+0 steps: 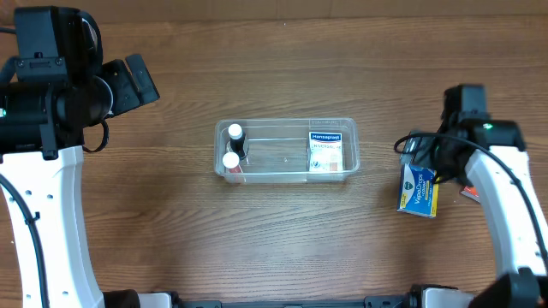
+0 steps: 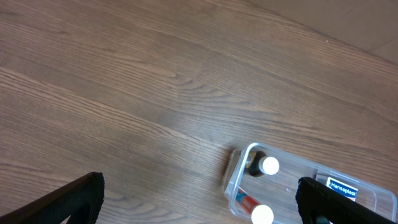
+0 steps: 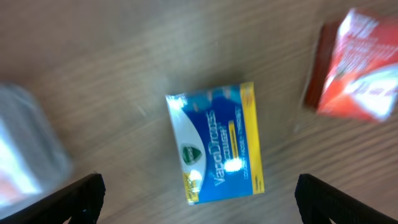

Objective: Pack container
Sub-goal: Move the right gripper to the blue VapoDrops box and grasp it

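Container (image 2: 231, 183) partly beyond left-wrist frame

Container (image 1: 278, 158): clear plastic bin; rectangular, rounded corners, rimmed, shallow
Pose: upright, top open; long sides parallel to the front edge of the desk (image 1: 282, 248)
Place: about mid-desk, a little nearer the far edge than the front; well apart from both side edges
Left end: two white-capped bottles (image 1: 235, 132) standing just beside each other
Right end: white-and-blue box (image 1: 324, 151), label up, near the end wall
Middle: bare floor, wood showing through
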Tool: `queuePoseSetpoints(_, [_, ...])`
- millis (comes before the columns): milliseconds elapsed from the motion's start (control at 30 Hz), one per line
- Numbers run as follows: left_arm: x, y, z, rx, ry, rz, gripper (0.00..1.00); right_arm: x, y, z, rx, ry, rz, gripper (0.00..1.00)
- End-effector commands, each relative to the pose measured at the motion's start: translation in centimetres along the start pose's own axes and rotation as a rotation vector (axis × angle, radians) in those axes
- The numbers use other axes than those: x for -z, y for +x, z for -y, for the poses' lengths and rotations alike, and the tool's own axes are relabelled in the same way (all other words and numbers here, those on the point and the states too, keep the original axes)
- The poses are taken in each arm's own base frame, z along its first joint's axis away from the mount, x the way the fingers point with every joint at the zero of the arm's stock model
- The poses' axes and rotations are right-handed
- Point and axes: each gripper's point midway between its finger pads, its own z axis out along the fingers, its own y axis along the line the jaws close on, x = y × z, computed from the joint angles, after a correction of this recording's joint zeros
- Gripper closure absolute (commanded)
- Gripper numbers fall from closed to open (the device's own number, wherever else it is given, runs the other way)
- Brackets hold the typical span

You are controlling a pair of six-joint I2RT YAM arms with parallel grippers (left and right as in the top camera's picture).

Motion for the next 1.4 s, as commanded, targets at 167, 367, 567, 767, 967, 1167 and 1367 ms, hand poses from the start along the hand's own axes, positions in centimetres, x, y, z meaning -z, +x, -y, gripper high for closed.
queuePoseSetpoints(167, [0.2,-0.1,0.0,-0.005,0.004,0.006,0.00,-7.0,3.4,0.3,0.019,0.031,-0.159,0.00])
queuePoseSetpoints(367, [0.2,-0.1,0.0,-0.005,0.004,0.005,0.00,-8.7,3.3,0.4,0.018,0.046,-0.180,0.00])
queuePoseSetpoints(567, [0.2,-0.1,0.0,-0.005,0.004,0.006,0.00,-10.0,3.6,0.6,0.011,0.056,-0.212,0.00])
queuePoseSetpoints(767, [0.2,-0.1,-0.1,-0.012,0.004,0.005,0.00,-10.4,3.7,0.9,0.014,0.074,-0.221,0.00])
queuePoseSetpoints(967, [0.2,-0.1,0.0,-0.012,0.004,0.005,0.00,-10.4,3.3,0.9,0.014,0.079,-0.206,0.00])
queuePoseSetpoints(1167, [0.2,-0.1,0.0,-0.012,0.004,0.005,0.00,-8.6,1.7,0.6,0.015,0.056,-0.136,0.00])
queuePoseSetpoints(1367, [0.2,-0.1,0.0,-0.012,0.004,0.005,0.00,-6.5,0.7,0.4,0.040,0.032,-0.067,0.00])
